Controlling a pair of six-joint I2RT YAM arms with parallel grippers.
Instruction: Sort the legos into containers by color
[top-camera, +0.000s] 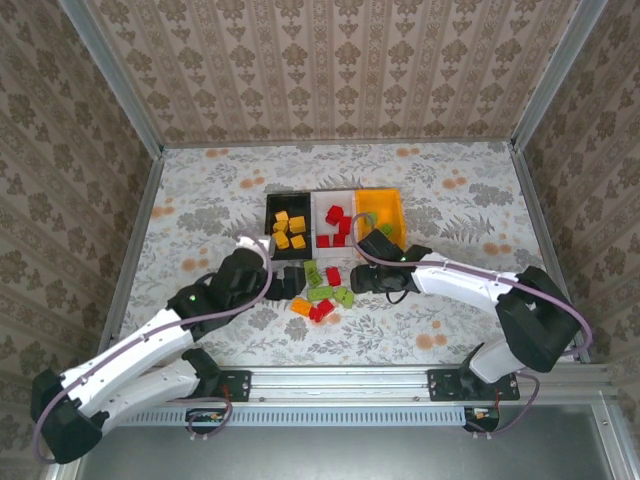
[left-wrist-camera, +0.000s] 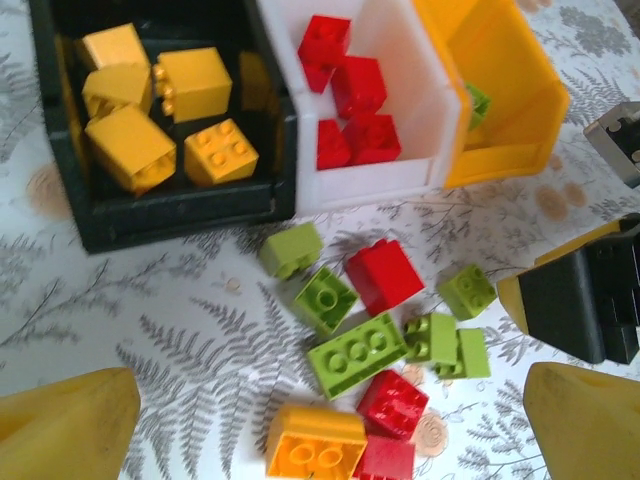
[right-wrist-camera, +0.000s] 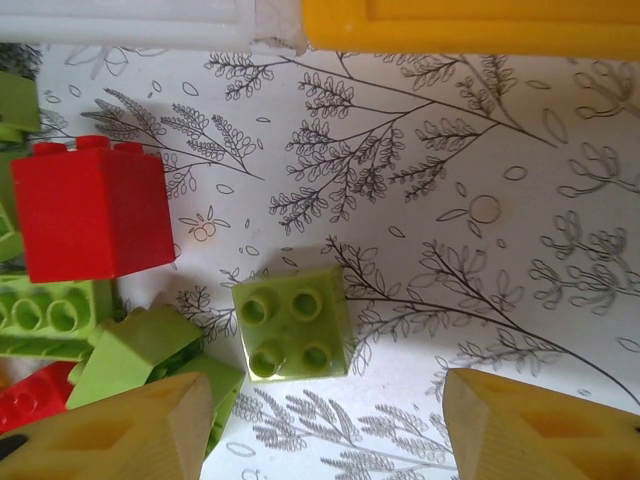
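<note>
Right wrist: right fingers (right-wrist-camera: 130, 430) hovered open over a green brick (right-wrist-camera: 292, 322).
It looked light, rigid, slick; flat sides suited pinching. Left fingers (left-wrist-camera: 60, 420) gaped.

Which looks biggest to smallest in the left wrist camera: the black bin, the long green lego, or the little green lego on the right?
1. black bin
2. long green lego
3. little green lego
The picture's edge cuts off the bin, yet it clearly looks biggest.
</note>
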